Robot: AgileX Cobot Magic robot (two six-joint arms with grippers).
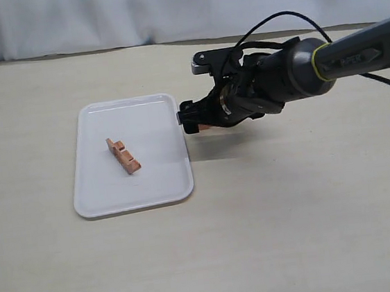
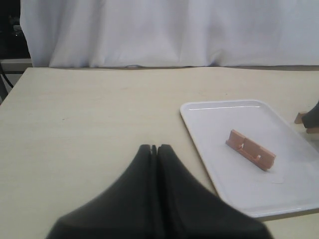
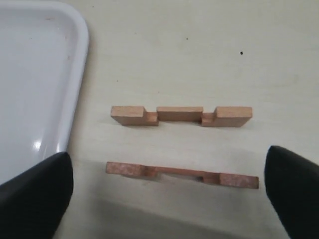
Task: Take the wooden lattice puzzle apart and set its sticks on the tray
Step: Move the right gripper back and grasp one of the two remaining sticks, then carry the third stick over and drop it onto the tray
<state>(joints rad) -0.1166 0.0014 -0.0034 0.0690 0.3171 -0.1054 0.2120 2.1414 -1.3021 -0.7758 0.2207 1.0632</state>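
Note:
No assembled lattice puzzle shows; its sticks lie apart. The white tray (image 1: 158, 179) holds reddish-brown stick wood (image 1: 123, 155), seen as one notched bar (image 2: 250, 149) in the left wrist view; I cannot tell whether it is one stick or two lying together. Two more sticks rest on the table just past the tray's right rim: one flat with its notches showing (image 3: 181, 115), one on edge (image 3: 182, 174). My right gripper (image 3: 167, 194) hangs open over them, its fingers (image 3: 35, 196) outside both ends of the on-edge stick. My left gripper (image 2: 154, 148) is shut on nothing, off the tray's left side.
The tray's rounded corner (image 3: 75, 35) lies close beside the right gripper's finger. A white curtain (image 1: 98, 17) backs the beige table (image 1: 295, 233). The right arm (image 1: 298, 69) reaches in from the right with a black cable looping above it.

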